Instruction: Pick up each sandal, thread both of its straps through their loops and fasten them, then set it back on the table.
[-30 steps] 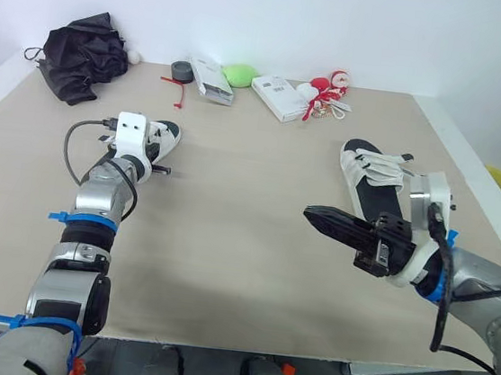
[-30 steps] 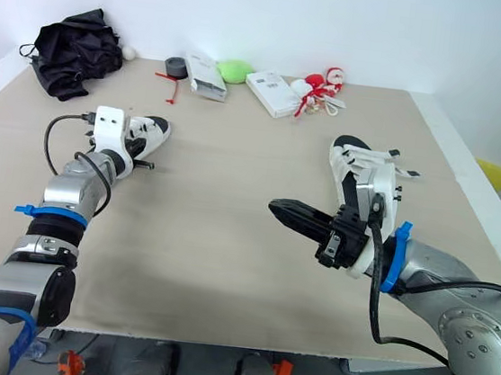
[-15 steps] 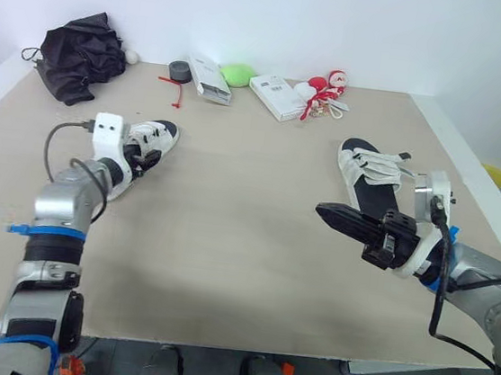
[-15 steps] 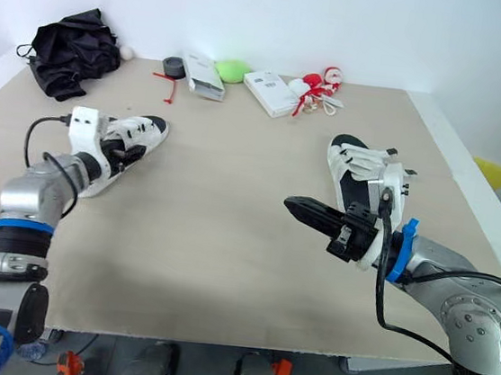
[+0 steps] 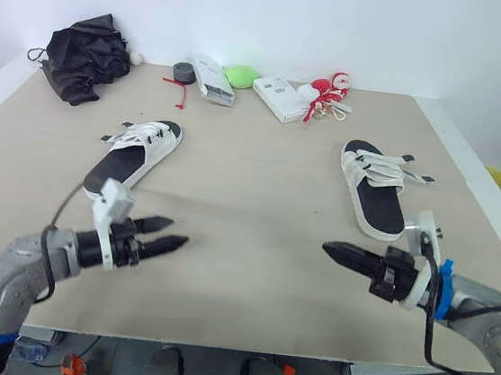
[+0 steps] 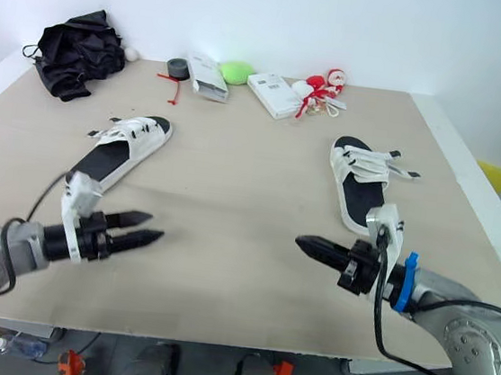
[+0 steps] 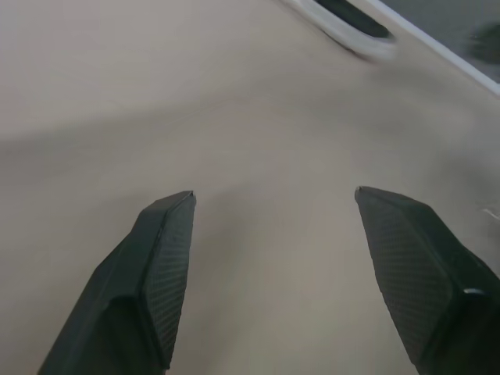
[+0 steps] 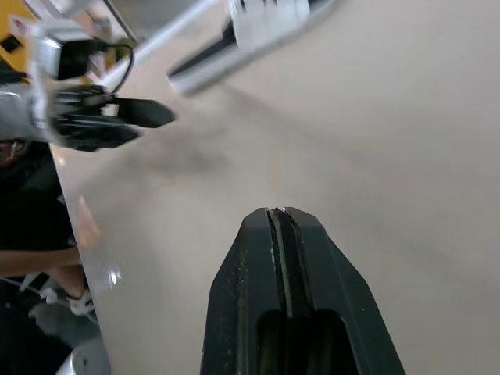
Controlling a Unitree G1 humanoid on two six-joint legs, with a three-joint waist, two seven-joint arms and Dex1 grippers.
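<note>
Big beige table (image 5: pixel 248 205) takes up most of the scene; black crumpled cloth bundle (image 5: pixel 86 56) sits at its far left corner. Two white sandals w/ dark footbeds lie flat on the top, well apart. The left sandal (image 5: pixel 136 158) is on the robot's left, angled, toe end toward the far side. The right sandal (image 5: pixel 374 188) is on the robot's right, nearly straight, straps lying across the footbed w/ ends poking out to the side; can't tell if either pair is fastened.

Left gripper (image 5: pixel 177 232) hovers low near the front edge, nearer than the left sandal and clear of it; its fingers (image 7: pixel 160 266) are spread wide, nothing between them. Right gripper (image 5: pixel 329 248) is near the front edge too, just nearer than the right sandal's heel, not touching it; its fingers are pressed tight together, empty, pointing toward the robot's left.

Along the far edge: two white boxes (image 5: pixel 213 81) (image 5: pixel 279 98); a green lump (image 5: pixel 239 75) between them; a red-and-white trinket (image 5: pixel 326 92) just right of the 2nd box; a dark tape roll (image 5: pixel 183 72); a small white ball (image 5: pixel 136 58) by the bundle.
</note>
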